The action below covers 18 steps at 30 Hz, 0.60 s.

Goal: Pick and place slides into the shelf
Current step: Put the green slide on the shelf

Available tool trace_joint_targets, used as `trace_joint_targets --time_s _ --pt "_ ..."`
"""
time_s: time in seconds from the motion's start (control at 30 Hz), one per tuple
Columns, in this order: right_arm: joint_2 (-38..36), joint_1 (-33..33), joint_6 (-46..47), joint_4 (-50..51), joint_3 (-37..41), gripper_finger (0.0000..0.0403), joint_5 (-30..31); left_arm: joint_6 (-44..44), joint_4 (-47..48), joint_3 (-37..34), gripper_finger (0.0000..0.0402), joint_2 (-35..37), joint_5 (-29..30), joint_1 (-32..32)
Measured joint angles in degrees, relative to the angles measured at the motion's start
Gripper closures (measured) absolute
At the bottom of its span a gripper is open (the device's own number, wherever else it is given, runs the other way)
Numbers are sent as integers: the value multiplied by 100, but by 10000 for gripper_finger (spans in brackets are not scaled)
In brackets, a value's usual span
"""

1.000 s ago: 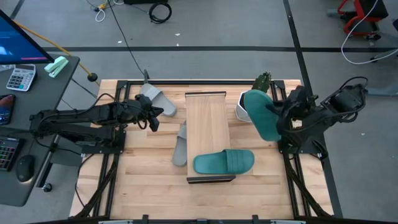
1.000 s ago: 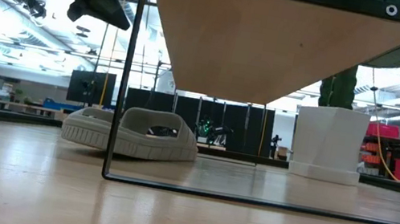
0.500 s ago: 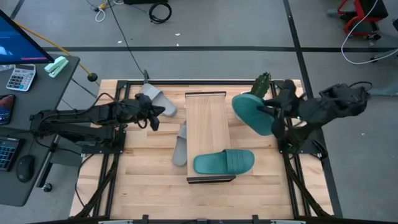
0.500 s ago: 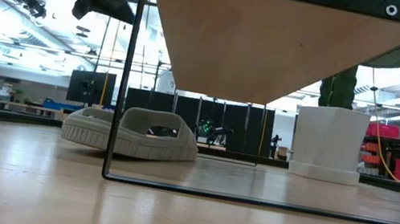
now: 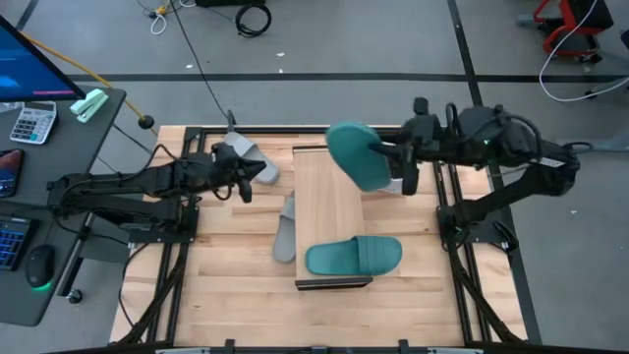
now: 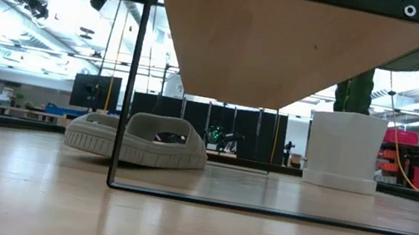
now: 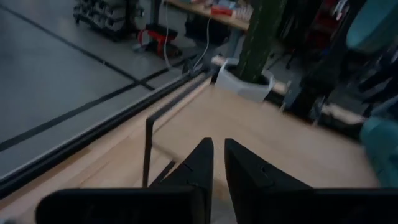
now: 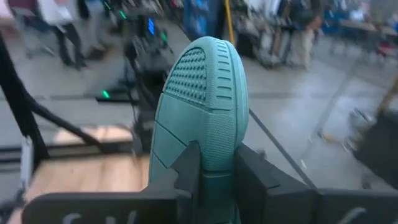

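Note:
The shelf [image 5: 326, 197] stands mid-table with one teal slide [image 5: 354, 256] lying across its near end. My right gripper [image 5: 395, 162] is shut on a second teal slide [image 5: 356, 155], held high over the shelf's far end. One grey slide [image 5: 251, 157] rests on its sole at the far left [image 6: 137, 140]. Another grey slide [image 5: 285, 228] lies on its sole partly under the shelf's left side. My left gripper [image 5: 242, 184] hovers beside the far grey slide, its fingers [image 7: 200, 163] a narrow gap apart with nothing between them. My right gripper pinches the teal slide between its two fingers [image 8: 189, 167] at the end nearest the wrist [image 8: 214, 179]; the fingers hide just which part. The fingers come nearly level from the table's right and lie along the slide. It sticks out past them, treaded sole up, clear of the shelf.
A white pot with a cactus [image 6: 345, 149] stands at the far right of the table, below my right arm. A desk with a calculator [image 5: 32, 123] and keyboard sits off the table's left side. Bare wood lies along the near edge [image 5: 295, 315].
My right gripper has swung from the table's right edge toward the centre and risen, carrying the teal slide, which has turned from lengthwise beside the pot to pointing left over the shelf's far end. My left gripper has tipped upward a little.

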<state>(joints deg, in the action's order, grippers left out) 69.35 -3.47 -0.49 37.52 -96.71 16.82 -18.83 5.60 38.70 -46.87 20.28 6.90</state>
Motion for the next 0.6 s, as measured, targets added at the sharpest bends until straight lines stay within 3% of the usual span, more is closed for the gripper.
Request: trace_joint_targets --time_s 0.27,0.43,0.6 --pt "537 756 -301 -2137 0 335 -1666 0 -1143 0 333 0 0 2" --pt "845 1066 -340 -3550 0 335 -2224 32 -1679 0 322 0 0 2" --pt "1079 1271 116 -4560 0 335 -2535 872 -2389 0 308 0 18 0"
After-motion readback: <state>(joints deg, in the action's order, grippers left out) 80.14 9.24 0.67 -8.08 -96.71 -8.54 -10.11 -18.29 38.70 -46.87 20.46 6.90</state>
